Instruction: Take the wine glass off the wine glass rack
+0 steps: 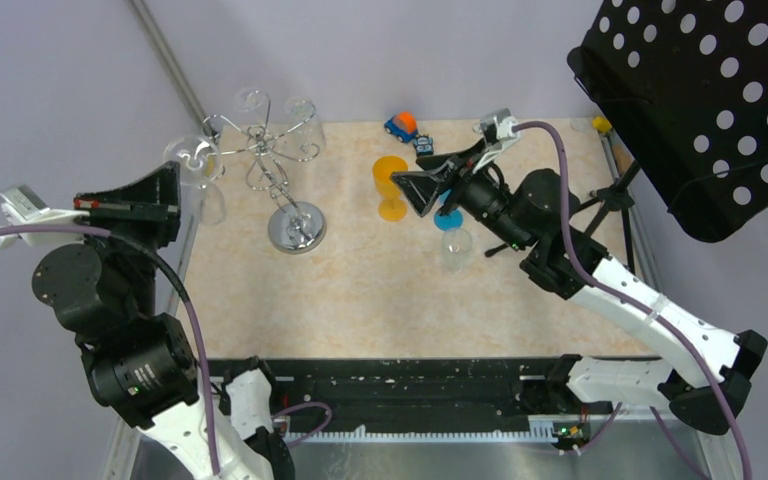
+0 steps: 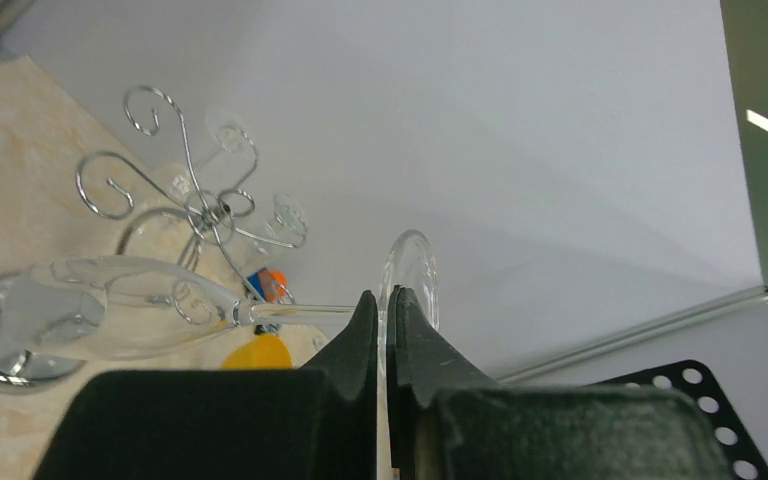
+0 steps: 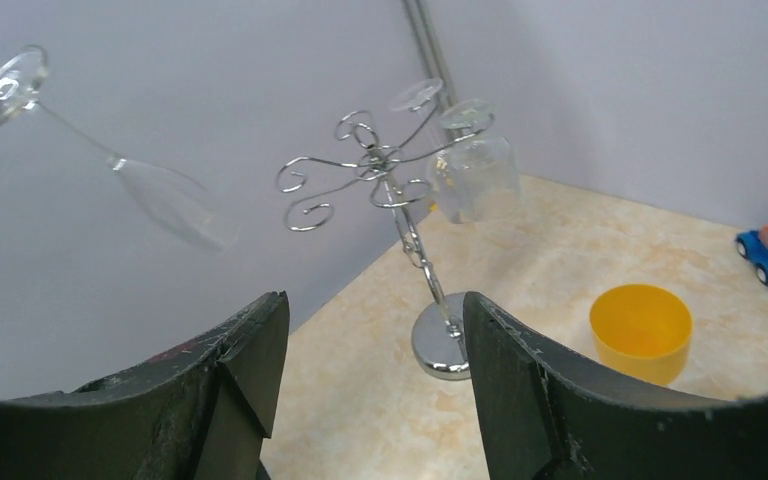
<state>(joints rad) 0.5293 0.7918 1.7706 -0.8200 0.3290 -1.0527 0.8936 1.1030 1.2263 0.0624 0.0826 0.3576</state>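
Note:
The chrome wine glass rack [image 1: 297, 227] stands at the table's back left; two glasses [image 1: 305, 125] hang upside down from its hook arms. It also shows in the left wrist view [image 2: 200, 205] and the right wrist view [image 3: 400, 175]. My left gripper [image 1: 176, 190] [image 2: 387, 295] is shut on the round foot of a clear wine glass [image 2: 110, 318], which is held tilted in the air left of the rack and apart from its hooks [image 3: 175, 205]. My right gripper [image 1: 415, 190] [image 3: 375, 300] is open and empty above the table's middle, facing the rack.
A yellow cup [image 1: 391, 185] stands next to my right gripper. A clear glass [image 1: 457, 245] stands under the right arm. A toy car [image 1: 401, 125] sits at the back. A black perforated music stand [image 1: 700, 110] overhangs the right side.

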